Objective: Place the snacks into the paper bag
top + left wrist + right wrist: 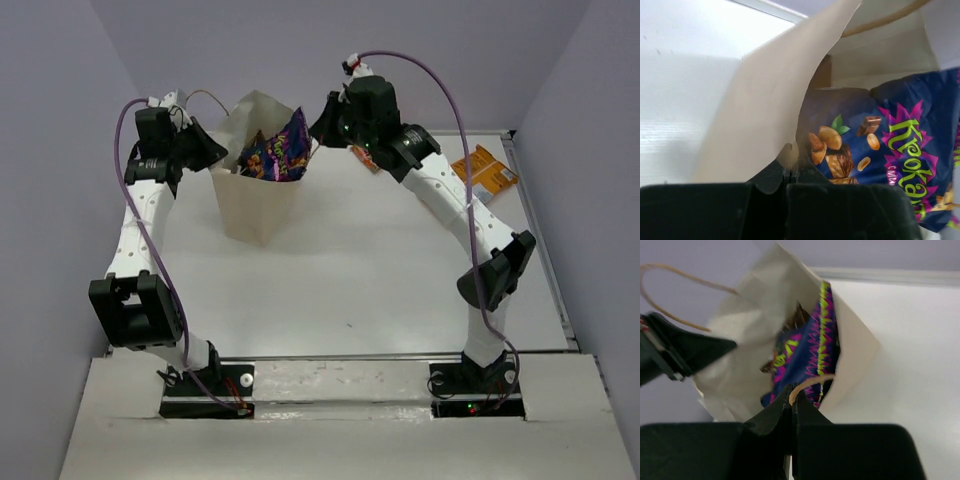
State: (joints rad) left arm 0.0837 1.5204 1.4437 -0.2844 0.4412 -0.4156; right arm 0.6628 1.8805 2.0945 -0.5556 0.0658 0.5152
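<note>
Both left gripper (790, 176) and right gripper (791, 407) pinch the tan paper bag (255, 207), purple packet (281, 155) inside.

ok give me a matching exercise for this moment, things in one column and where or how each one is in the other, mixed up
Things:
1. purple packet
2. orange packet
3. left gripper
4. paper bag

Places or states:
a. lying on the table, far right
b. standing upright, top open
c. sticking out of the bag's top
d. shut on the bag's rim

Pairs: 1-c, 2-a, 3-d, 4-b
</note>
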